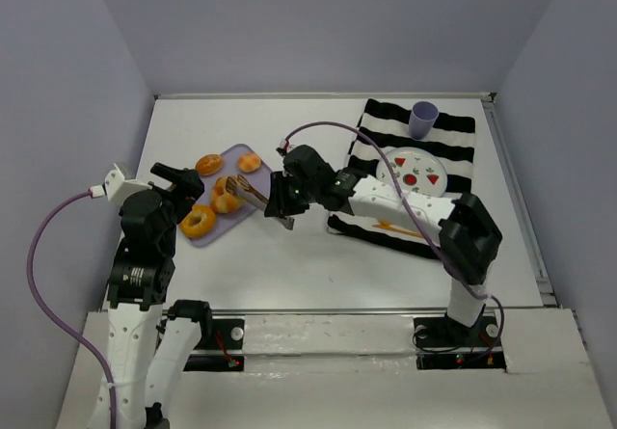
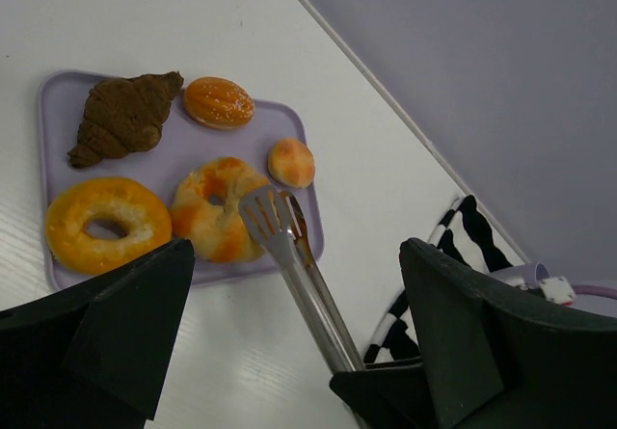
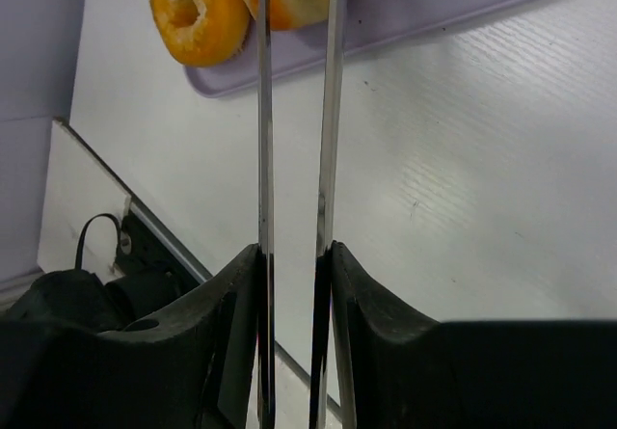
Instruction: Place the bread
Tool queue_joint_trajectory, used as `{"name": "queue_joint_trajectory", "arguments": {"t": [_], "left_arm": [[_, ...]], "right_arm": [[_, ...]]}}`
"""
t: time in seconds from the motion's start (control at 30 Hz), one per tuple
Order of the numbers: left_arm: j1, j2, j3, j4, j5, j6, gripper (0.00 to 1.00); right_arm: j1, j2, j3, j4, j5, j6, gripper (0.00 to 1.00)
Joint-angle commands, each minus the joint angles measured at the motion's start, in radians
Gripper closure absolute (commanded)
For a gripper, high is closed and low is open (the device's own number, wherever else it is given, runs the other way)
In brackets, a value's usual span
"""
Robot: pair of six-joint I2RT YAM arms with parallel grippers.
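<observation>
A lavender tray (image 1: 207,234) holds several breads: a ring donut (image 2: 106,219), a glazed twisted ring (image 2: 214,212), a dark croissant (image 2: 120,116), an oval bun (image 2: 219,101) and a small round bun (image 2: 291,162). My right gripper (image 1: 286,198) is shut on metal tongs (image 1: 253,194). In the right wrist view my gripper (image 3: 294,255) clamps both tong arms (image 3: 262,111). The tong tips (image 2: 270,212) sit at the glazed ring's right side; whether they pinch it is unclear. My left gripper (image 1: 183,180) hovers open and empty over the tray's near end, shown in its own view (image 2: 294,255).
A black-and-white striped cloth (image 1: 453,125) lies at the right with a white plate (image 1: 415,171) bearing red shapes and a purple cup (image 1: 422,118). An orange utensil (image 1: 395,226) lies on the cloth's near edge. Walls enclose the table on three sides.
</observation>
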Motion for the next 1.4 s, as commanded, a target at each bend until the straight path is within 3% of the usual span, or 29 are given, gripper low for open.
{"name": "queue_joint_trajectory", "arguments": {"t": [0.0, 0.5, 0.63, 0.97, 1.17, 1.37], "left_arm": [[-0.005, -0.004, 0.001, 0.032, -0.011, -0.002, 0.01], [-0.005, -0.001, 0.009, 0.035, -0.008, -0.003, 0.01], [-0.005, 0.003, 0.007, 0.045, -0.01, -0.008, 0.01], [-0.005, 0.005, 0.001, 0.04, -0.008, -0.006, 0.01], [-0.005, -0.001, 0.003, 0.04, -0.007, -0.005, 0.01], [-0.005, 0.002, 0.003, 0.042, -0.002, -0.005, 0.01]], "right_arm": [[-0.015, -0.186, -0.012, 0.087, 0.033, -0.037, 0.93], [-0.378, -0.718, -0.408, 0.017, 0.135, -0.025, 0.93], [-0.378, -0.685, -0.394, -0.006, 0.023, -0.036, 0.93], [-0.525, -0.863, -0.434, -0.193, 0.347, -0.027, 0.93], [-0.669, -0.935, -0.481, -0.29, 0.434, -0.013, 0.93], [-0.728, -0.918, -0.543, -0.298, 0.401, -0.002, 0.93]]}}
